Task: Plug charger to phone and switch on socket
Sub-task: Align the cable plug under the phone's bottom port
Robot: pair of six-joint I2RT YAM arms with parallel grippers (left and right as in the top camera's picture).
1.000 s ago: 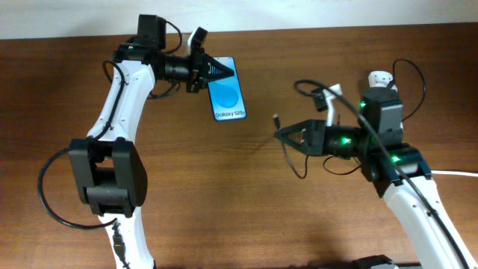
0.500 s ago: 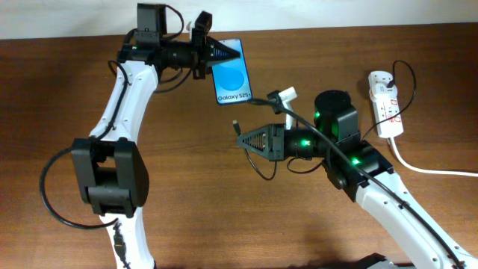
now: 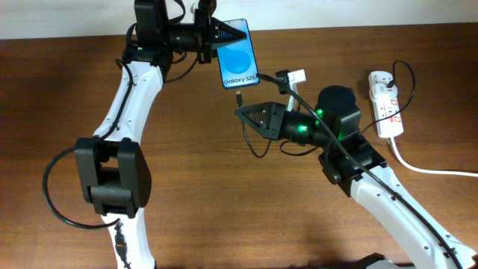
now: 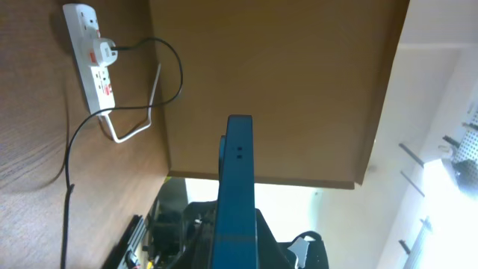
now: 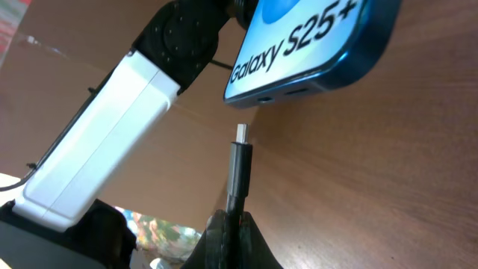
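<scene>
Charger (image 5: 240,161) pinched in right hand (image 5: 228,222) points at phone (image 5: 314,37), just apart.

Brown wooden table (image 3: 224,213), white socket (image 3: 385,109) with thick white lead (image 3: 437,171) near its right edge.

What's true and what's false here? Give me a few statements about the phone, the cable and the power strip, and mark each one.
1. The left end effector grips the phone. True.
2. The cable is already plugged into the phone. False: its metal tip sits just short of the port, with a gap showing.
3. The right end effector is shut on the cable just behind its tip. True.
4. The power strip lies right next to the phone. False: it lies apart, on the far side of the right arm.
5. The phone's screen is dark. False: it is lit bright blue.
</scene>
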